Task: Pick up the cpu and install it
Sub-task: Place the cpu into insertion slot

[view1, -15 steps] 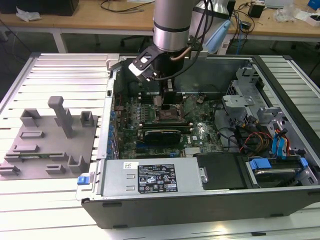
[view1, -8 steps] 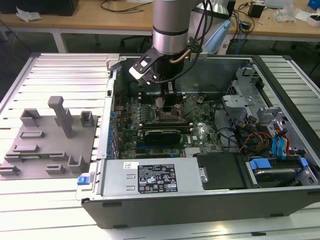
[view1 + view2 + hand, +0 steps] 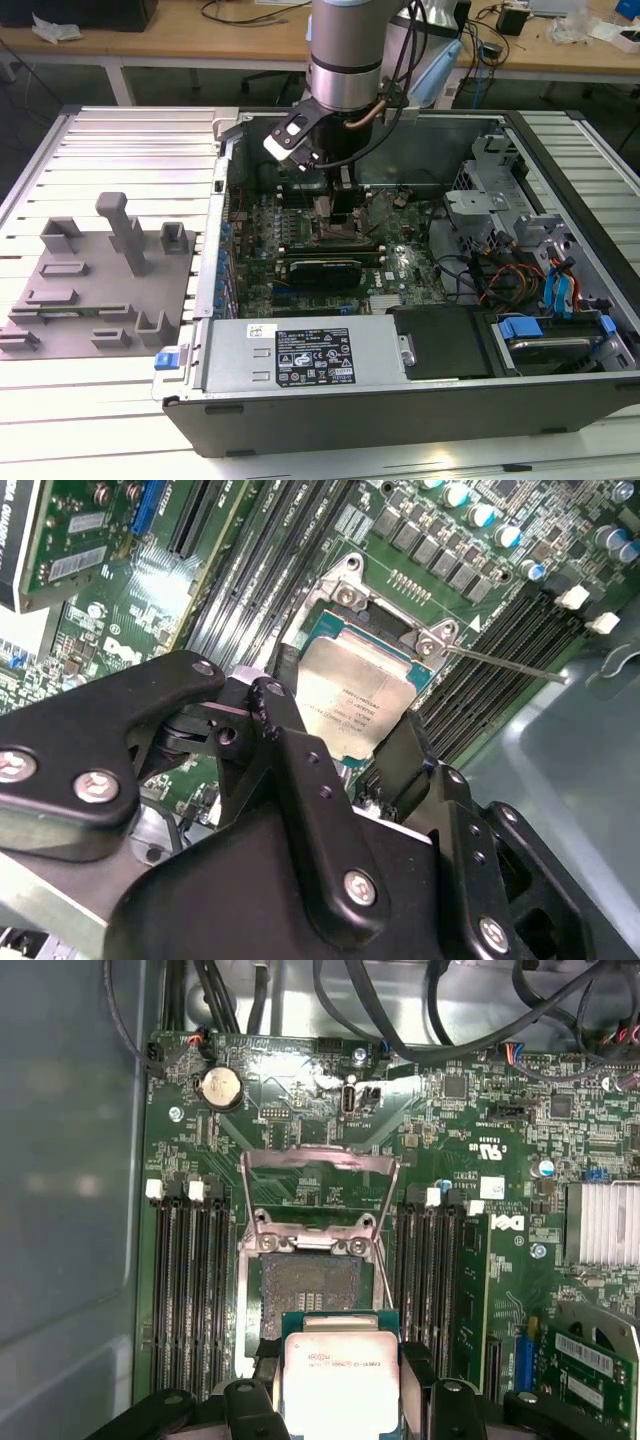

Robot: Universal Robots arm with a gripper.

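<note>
Pale ribbed metal forms the desk (image 3: 120, 130), and on it lies a dark steel computer case (image 3: 400, 410), set on its side with the open face up, most likely so the arm can reach straight down into it. At the exterior view's left, just beside the case, sits a matte grey moulded tray (image 3: 100, 275) with blocky raised posts and shallow slots. A silver and black robot arm (image 3: 345, 60) descends into the case. Below it is the green motherboard (image 3: 300, 1110), glossy and densely studded, with long black memory slots (image 3: 185, 1290) running on both sides of the socket. The black gripper (image 3: 345, 735), built of chunky bolted plates, is clamped on the cpu by two opposite edges. That hold appears chosen to keep the chip level and its underside untouched. The socket (image 3: 310, 1290) is a dark square field of fine pins, bare of any chip. Its thin metal retaining frame (image 3: 320, 1175) is tipped up and away, seemingly to leave the way clear. The cpu (image 3: 340, 1385) is a small flat square with a smooth silver-white lid on a green edge. It hangs between the fingers just beside and above the socket, not seated. A round silver coin cell (image 3: 222, 1087) shines farther off on the board.
</note>
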